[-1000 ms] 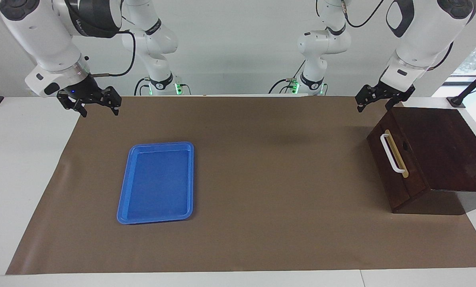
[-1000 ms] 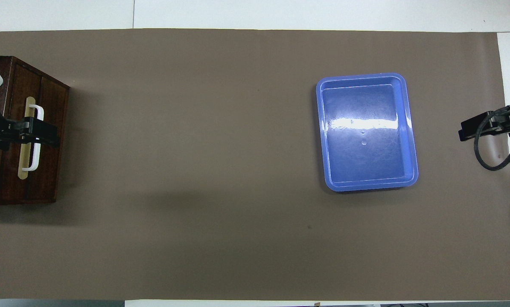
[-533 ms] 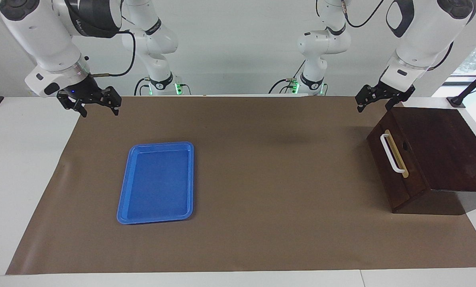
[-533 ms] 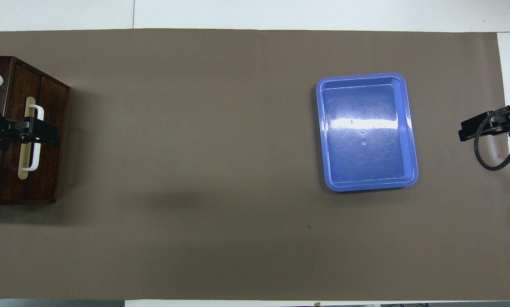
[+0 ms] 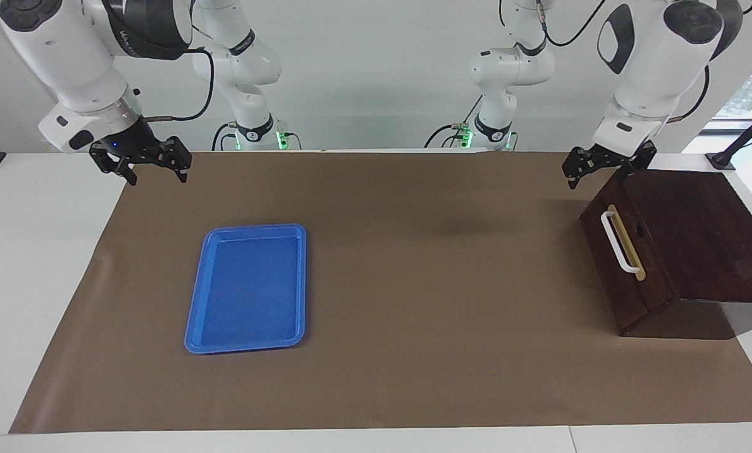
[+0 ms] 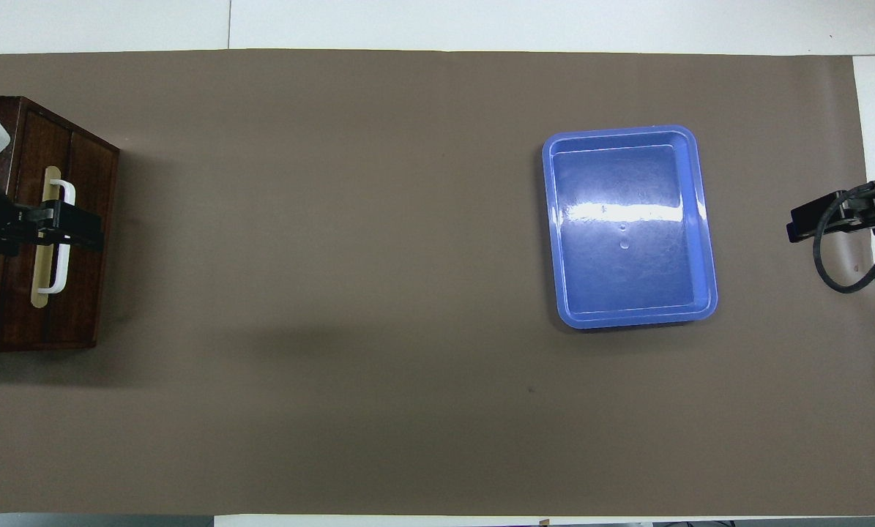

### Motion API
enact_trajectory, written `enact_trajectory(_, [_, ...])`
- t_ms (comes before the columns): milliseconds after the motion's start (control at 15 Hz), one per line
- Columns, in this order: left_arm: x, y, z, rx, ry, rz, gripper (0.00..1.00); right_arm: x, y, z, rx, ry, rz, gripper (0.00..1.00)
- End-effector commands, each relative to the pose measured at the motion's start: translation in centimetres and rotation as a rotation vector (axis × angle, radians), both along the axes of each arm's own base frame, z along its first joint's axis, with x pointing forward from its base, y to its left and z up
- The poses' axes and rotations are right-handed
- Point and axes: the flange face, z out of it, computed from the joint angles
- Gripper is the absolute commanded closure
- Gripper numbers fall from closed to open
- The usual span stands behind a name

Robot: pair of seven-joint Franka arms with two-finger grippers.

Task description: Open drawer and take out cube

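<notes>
The dark brown wooden box (image 5: 696,239) stands at the left arm's end of the table. Its drawer (image 5: 627,264) is shut, with the white bar handle (image 5: 616,242) facing the table's middle. It also shows in the overhead view (image 6: 78,241). The yellow cube is hidden. My left gripper (image 5: 597,178) is open and empty, raised over the box's top edge above the drawer front. In the overhead view it (image 6: 67,228) covers the handle's middle (image 6: 60,289). My right gripper (image 5: 158,178) is open and empty, and waits over the middle of the mat's edge at the right arm's end.
A blue tray (image 5: 248,287) lies empty on the brown mat (image 5: 413,314) toward the right arm's end, also in the overhead view (image 6: 630,225). The right gripper's tip and cable (image 6: 840,216) show at the overhead view's edge.
The left arm has turned at its upper joints and its gripper has sunk a little toward the drawer front. The right arm, drawer and tray have not moved.
</notes>
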Motion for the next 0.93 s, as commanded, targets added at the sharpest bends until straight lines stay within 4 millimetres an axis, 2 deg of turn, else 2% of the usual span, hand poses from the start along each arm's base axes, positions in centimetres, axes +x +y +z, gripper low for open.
enact_trajectory(0, [-0.7,-0.4,-2.6,0.056,-0.042,-0.098,0.0,-0.1,-0.3,0.2,-0.008,-0.026,-0.007,0.0])
enact_trajectory(133, [-0.1,-0.7,-4.4,0.135,-0.043,-0.144,0.0,-0.1,-0.3,0.1,-0.008,-0.023,-0.009,0.0])
enact_trajectory(267, [0.2,-1.0,-7.5,0.23,-0.031,-0.211,0.0,-0.1,-0.3,0.1,-0.008,-0.022,-0.012,0.0])
enact_trajectory(533, [0.8,1.9,-13.3,0.206,-0.043,-0.158,0.0,-0.2,-0.4,0.1,-0.008,-0.019,-0.021,0.0])
enact_trajectory(667, [1.4,2.7,-14.9,0.22,-0.036,-0.168,0.0,-0.3,-0.4,0.0,-0.008,-0.014,-0.023,0.0])
enact_trajectory(800, [1.7,5.2,-15.3,0.223,-0.061,-0.149,0.0,-0.3,-0.4,0.0,-0.008,-0.016,-0.023,0.0])
enact_trajectory(867, [1.7,5.4,-15.8,0.217,-0.07,-0.15,0.0,-0.3,-0.5,0.0,-0.008,-0.016,-0.023,0.0])
